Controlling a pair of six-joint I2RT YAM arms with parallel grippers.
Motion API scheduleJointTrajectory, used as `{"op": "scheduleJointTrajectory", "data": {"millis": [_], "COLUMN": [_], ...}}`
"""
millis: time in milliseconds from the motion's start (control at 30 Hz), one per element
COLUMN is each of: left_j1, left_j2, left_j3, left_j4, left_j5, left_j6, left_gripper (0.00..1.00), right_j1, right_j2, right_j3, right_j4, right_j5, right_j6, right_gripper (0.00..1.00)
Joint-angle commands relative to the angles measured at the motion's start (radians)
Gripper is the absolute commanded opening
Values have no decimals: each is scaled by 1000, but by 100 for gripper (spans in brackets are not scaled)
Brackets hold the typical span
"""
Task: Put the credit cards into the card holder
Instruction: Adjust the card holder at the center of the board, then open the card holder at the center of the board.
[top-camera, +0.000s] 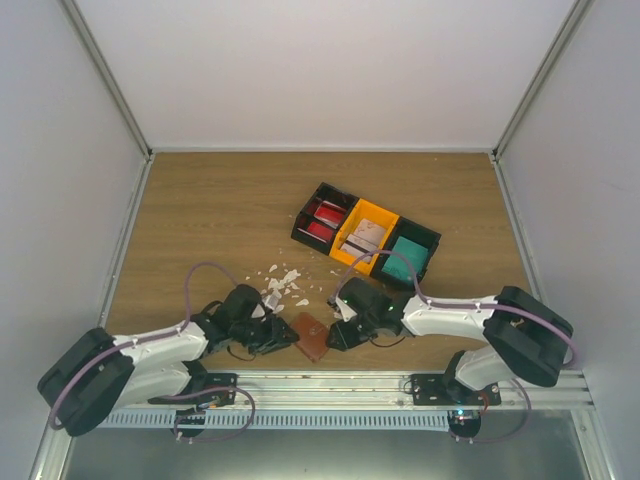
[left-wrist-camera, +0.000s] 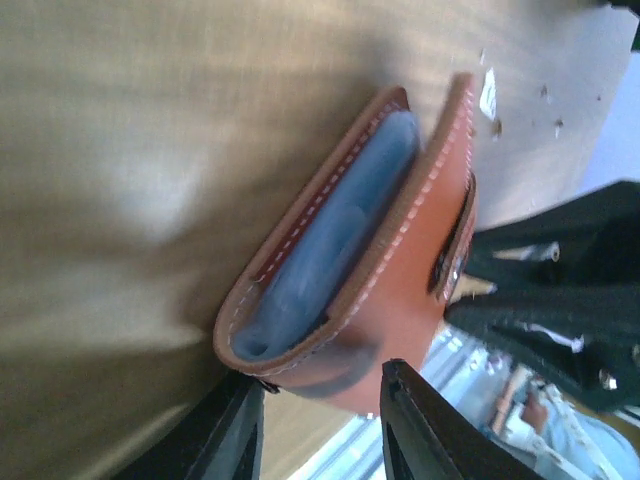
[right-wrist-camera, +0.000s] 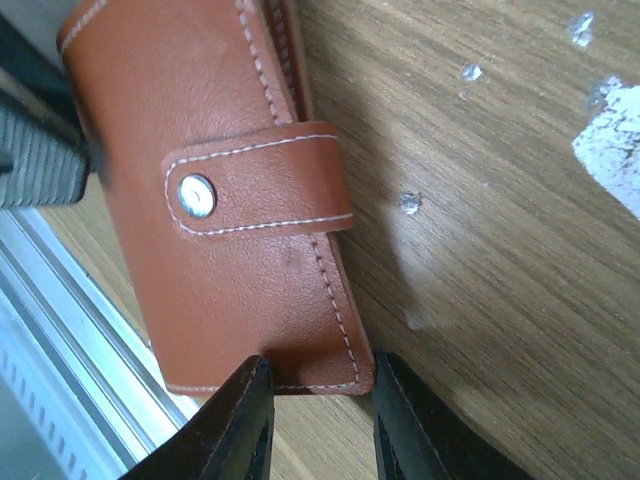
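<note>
Both hands meet at the card holder (top-camera: 311, 335), midway along the tabletop's (top-camera: 220, 210) near edge. The left hand (left-wrist-camera: 322, 388) is at its end. The right hand (right-wrist-camera: 320, 375) straddles a corner, its grip unclear.

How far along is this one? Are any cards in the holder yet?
Nothing looks done: the red cards, whitish cards and teal card lie in the tray. In hand: the left hand and right hand are at the holder, its tab across the front; grip unclear. Left: probably opening it, then loading every card.
</note>
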Motion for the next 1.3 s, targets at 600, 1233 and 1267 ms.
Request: {"op": "scheduleJointTrajectory", "data": {"millis": [600, 1233, 1267], "left_j1": [45, 45, 46], "left_j2": [169, 239, 239], "left_j3": [132, 113, 117], "left_j4": [90, 78, 78], "left_j5": [-124, -43, -44], "left_j6": [208, 244, 248], "left_gripper": [46, 39, 38], "right_j1": [99, 134, 126], "right_j2": [172, 288, 277], "right_j3": [348, 293, 282], "right_j4": [-332, -149, -128], "right_j5": [448, 395, 381], "right_j6": [78, 162, 163], "right_gripper": [55, 32, 32]}}
